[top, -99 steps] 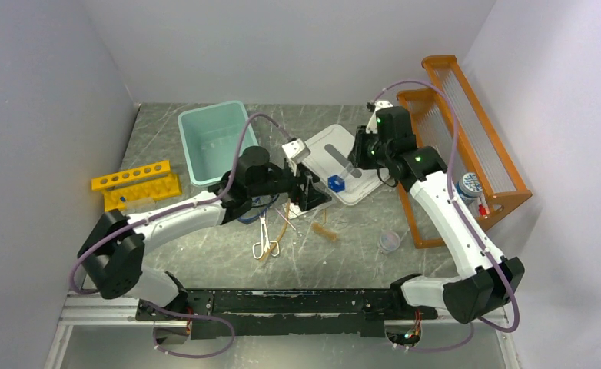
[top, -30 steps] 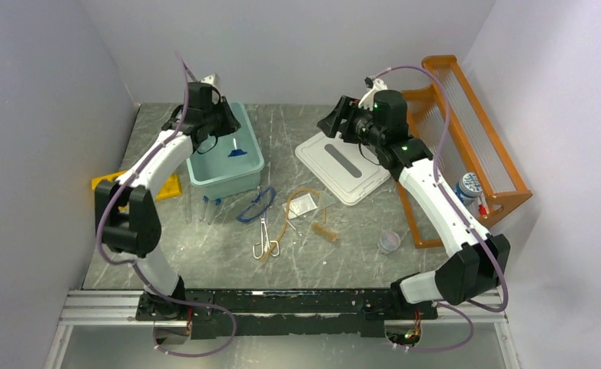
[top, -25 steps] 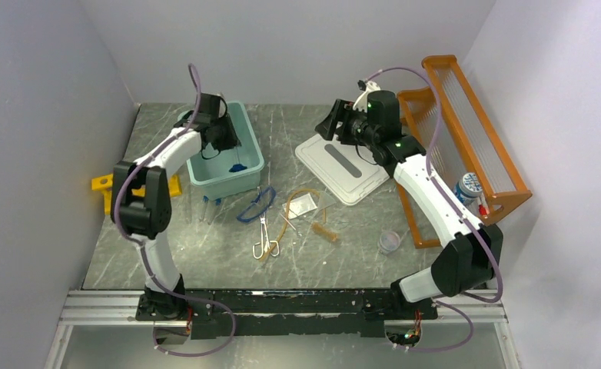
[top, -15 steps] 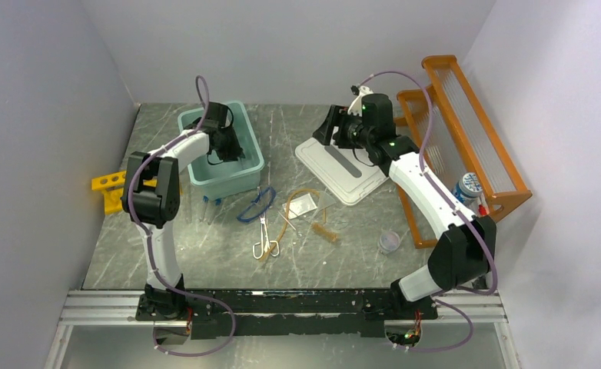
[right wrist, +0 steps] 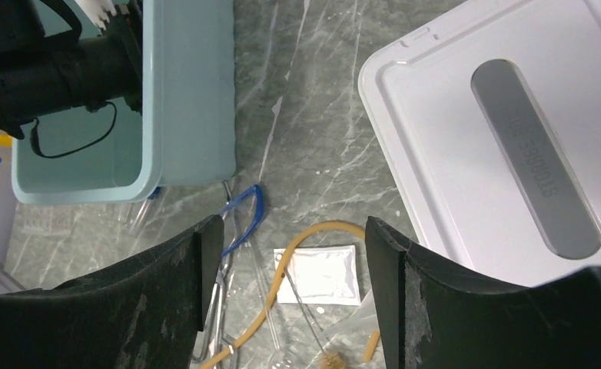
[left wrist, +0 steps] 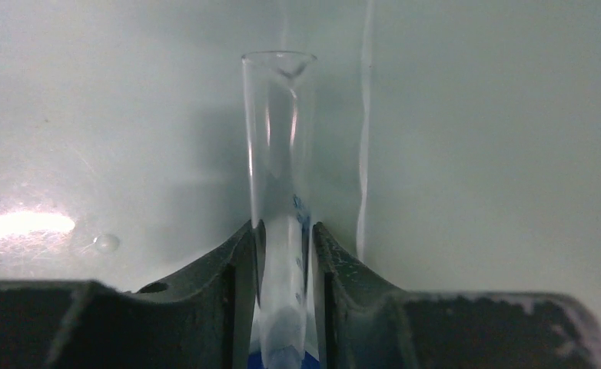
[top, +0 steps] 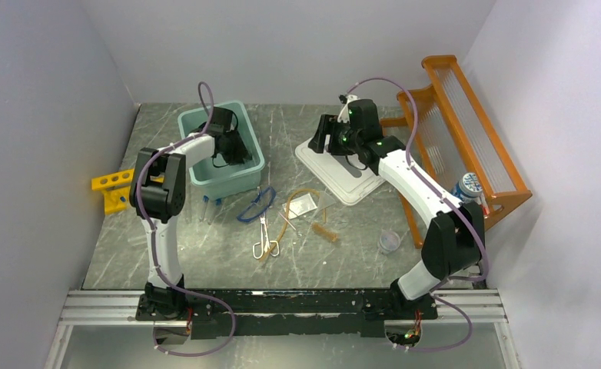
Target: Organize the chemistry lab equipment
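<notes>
My left gripper (left wrist: 282,231) is shut on a clear measuring cylinder (left wrist: 278,138) with a blue base, held just above the floor inside the teal bin (top: 247,165). My right gripper (right wrist: 290,292) is open and empty, hovering over the left edge of the white lid (top: 343,173). On the table lie the silver forceps (top: 265,238), blue-framed safety glasses (top: 255,204), tan tubing (top: 305,196), a small brush (top: 324,231), a clear cup (top: 390,241) and clear test tubes (top: 209,207). The yellow tube rack (top: 117,188) stands at the left.
A white packet (top: 301,204) lies inside the tan loop. The large orange wooden shelf (top: 466,131) stands along the right wall, with a blue-labelled bottle (top: 466,187) on it. Grey walls close in on both sides.
My left arm carried the cylinder from the table's middle to the teal bin and lowered into it. My right gripper moved left across the white lid.
</notes>
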Controlling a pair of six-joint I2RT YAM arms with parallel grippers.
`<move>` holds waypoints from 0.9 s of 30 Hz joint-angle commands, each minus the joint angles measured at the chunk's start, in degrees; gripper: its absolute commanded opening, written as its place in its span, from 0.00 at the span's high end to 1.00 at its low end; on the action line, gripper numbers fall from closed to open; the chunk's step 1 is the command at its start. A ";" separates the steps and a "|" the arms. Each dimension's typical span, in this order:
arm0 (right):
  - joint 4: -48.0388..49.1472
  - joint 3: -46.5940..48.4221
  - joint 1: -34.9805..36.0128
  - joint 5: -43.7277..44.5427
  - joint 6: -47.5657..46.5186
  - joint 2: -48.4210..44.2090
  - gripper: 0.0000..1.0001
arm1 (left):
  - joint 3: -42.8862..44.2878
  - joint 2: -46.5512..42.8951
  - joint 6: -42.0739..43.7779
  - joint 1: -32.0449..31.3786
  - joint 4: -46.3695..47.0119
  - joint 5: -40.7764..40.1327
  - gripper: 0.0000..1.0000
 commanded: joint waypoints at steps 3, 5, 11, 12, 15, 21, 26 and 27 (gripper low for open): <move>-0.07 1.64 0.90 5.49 -1.12 -0.25 0.29 | 2.20 -2.22 2.00 -0.44 2.73 2.11 0.58; 0.55 0.80 1.15 8.33 -0.79 -1.23 0.28 | 3.57 -3.02 3.72 -0.44 1.20 2.31 0.53; 0.80 0.27 1.12 9.82 0.21 -2.41 0.21 | 4.56 -8.17 7.31 -0.44 -0.26 0.94 0.43; -0.04 0.81 1.13 9.61 0.45 -2.10 0.21 | 4.71 -9.17 7.86 -0.44 -0.51 0.56 0.42; -2.45 2.12 1.18 8.61 0.46 -1.27 0.20 | 5.01 -12.38 9.81 -0.44 -1.84 -0.91 0.41; -6.54 2.11 2.62 8.49 -0.05 -0.22 0.22 | 4.25 -20.11 16.66 -0.44 -2.87 1.87 0.40; -12.64 0.49 7.54 18.10 4.87 0.67 0.23 | -0.60 -28.53 20.46 -0.65 1.28 10.66 0.40; -13.85 -0.80 8.26 20.88 7.29 0.72 0.23 | -1.93 -30.69 20.76 -0.84 2.35 12.02 0.39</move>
